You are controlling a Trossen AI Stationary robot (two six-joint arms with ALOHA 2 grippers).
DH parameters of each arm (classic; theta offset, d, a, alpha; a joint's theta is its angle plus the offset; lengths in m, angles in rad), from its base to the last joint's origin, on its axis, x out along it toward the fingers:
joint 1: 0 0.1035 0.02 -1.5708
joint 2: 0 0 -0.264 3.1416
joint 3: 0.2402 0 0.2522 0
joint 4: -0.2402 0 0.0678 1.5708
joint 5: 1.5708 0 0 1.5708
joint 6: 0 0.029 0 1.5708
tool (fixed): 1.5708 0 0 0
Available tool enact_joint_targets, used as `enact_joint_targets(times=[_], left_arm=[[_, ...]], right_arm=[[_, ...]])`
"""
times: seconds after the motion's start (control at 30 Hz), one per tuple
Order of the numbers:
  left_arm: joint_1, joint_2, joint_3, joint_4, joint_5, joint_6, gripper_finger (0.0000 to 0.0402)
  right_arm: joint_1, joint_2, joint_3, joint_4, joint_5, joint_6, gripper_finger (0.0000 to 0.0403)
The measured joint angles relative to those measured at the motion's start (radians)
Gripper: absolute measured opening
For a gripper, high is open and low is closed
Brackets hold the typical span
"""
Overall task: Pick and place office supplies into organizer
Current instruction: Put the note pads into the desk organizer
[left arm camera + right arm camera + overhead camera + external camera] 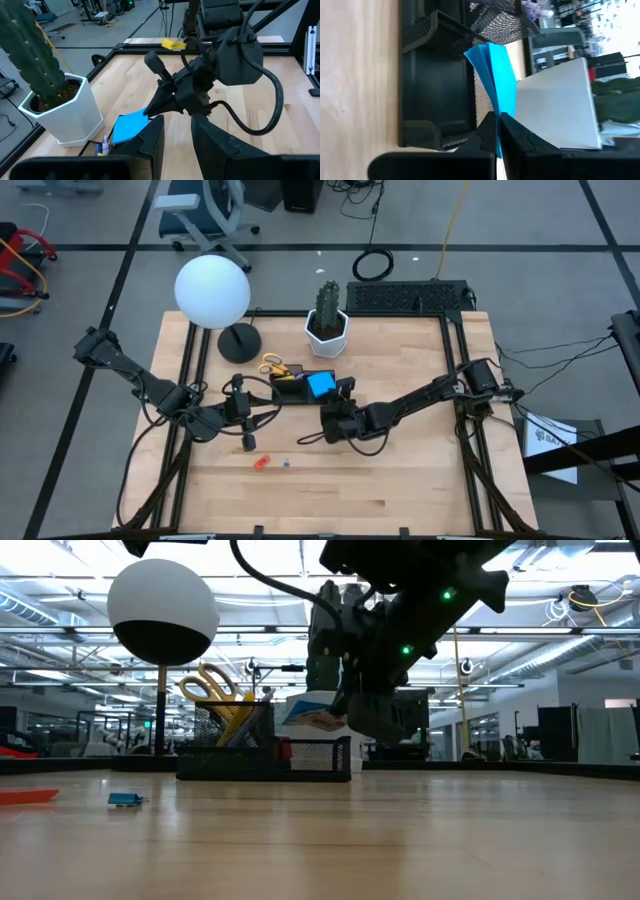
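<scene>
While the worktop carries the black organizer, the right fingers pinch the blue sticky-note pad over its compartment; the left fingers hover partly open nearby, holding nothing. Yellow-handled scissors stand inside.

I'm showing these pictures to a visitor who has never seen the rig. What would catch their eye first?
Probably the bright blue sticky-note pad, pinched in the right hand right over the black organizer at mid-table. Next, the big white globe lamp and the cactus in its white pot behind the organizer.
</scene>
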Motion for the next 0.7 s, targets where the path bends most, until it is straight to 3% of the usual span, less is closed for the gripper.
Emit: enact_joint_targets(times=[0.53, 0.7], left_arm=[[0.0, 0.0, 0.0, 0.0, 0.0, 0.001, 0.0104], [0.0, 0.0, 0.0, 0.0, 0.0, -0.006, 0.0104]], right_arm=[[-0.048, 0.0, 0.0, 0.008, -0.135, 0.022, 0.0001], [-0.077, 0.0, 0.0, -0.001, -0.221, 0.026, 0.0025]])
